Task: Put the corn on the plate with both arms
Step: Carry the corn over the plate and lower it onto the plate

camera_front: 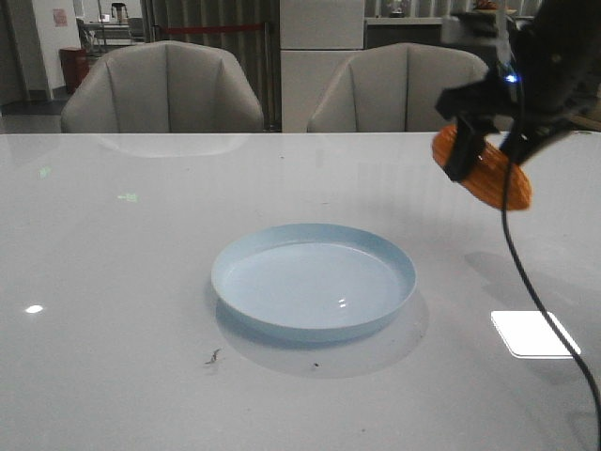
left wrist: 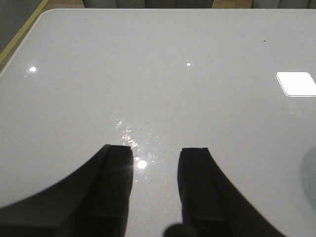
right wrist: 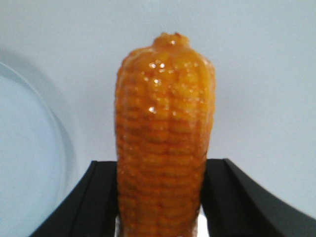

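The orange corn [camera_front: 493,178] hangs in the air at the right, held by my right gripper [camera_front: 484,158], well above the table and to the right of the pale blue plate [camera_front: 313,279]. In the right wrist view the corn [right wrist: 163,128] stands between the two black fingers [right wrist: 98,197], which are shut on its lower part; the plate's rim [right wrist: 29,148] shows beside it. My left gripper [left wrist: 155,158] is open and empty over bare white table; it is out of the front view.
The white table [camera_front: 122,282] carries a bright light patch [camera_front: 533,334] at the front right. A black cable [camera_front: 526,272] hangs from the right arm. Two grey chairs [camera_front: 164,89] stand behind the far edge.
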`<state>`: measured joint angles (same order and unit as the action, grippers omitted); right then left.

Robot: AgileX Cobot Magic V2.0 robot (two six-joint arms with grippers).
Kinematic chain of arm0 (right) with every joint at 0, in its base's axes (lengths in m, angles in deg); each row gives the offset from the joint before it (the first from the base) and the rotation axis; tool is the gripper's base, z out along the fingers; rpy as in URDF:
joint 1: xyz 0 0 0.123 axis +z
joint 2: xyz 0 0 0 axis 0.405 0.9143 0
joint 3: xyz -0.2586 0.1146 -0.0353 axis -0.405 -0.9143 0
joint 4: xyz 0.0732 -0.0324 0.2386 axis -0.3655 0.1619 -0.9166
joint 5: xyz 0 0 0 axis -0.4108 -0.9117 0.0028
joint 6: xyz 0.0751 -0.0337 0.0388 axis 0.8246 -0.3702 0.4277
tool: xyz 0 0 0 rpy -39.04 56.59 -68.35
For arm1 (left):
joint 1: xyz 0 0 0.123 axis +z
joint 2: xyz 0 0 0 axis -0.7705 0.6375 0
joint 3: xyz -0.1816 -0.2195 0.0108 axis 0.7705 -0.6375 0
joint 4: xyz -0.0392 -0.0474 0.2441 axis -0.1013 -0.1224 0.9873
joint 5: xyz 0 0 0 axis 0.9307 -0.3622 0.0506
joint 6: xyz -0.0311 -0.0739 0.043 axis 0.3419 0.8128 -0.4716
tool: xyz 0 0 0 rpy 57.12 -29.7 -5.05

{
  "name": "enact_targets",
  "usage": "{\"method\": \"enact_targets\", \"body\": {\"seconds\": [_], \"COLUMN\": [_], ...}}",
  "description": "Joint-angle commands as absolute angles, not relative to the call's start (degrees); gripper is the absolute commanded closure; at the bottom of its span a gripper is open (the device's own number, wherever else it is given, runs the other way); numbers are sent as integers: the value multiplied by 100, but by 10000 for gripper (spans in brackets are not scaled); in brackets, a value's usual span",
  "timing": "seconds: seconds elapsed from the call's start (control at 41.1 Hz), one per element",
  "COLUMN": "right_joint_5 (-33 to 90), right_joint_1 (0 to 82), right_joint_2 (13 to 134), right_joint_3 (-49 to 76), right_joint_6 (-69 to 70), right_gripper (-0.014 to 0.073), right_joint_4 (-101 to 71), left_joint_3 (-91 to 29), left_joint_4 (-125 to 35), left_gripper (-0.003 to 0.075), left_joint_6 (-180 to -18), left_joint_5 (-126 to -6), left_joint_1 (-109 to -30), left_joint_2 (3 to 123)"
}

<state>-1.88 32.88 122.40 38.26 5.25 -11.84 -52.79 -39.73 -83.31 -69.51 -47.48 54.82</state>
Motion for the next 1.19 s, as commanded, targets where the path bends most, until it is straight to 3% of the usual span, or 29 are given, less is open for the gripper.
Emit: {"method": "enact_targets", "body": {"seconds": [0.0,0.389,0.754,0.9,1.07,1.168], "right_joint_5": [-294,-489,-1075,-1000,-857,-857], "right_joint_1": [3643,5015,5228,5228,5228,5228], "right_joint_2": [11952,12154,13122,13253,13290,13326], "right_joint_3": [4556,5063,5063,5063,5063,5063], "right_joint_6": [191,57,57,57,57,63], "right_gripper": [333,333,325,210,-11,-28], "right_joint_4": [-1228,-1224,-1229,-1399,-1413,-1413], "left_joint_3": [-5106,-5106,-5106,-5106,-5106,-5106], "left_joint_4": [-4068,-4068,-4068,-4068,-4068,-4068], "left_gripper": [405,405,405,405,405,405], "left_joint_6": [-8336,-8336,-8336,-8336,-8336,-8336], "left_joint_5": [-6553,-6553,-6553,-6553,-6553,-6553], "left_joint_1": [-4791,-4791,-4791,-4791,-4791,-4791], "left_joint_2": [5451,5451,5451,5451,5451,5451]}}
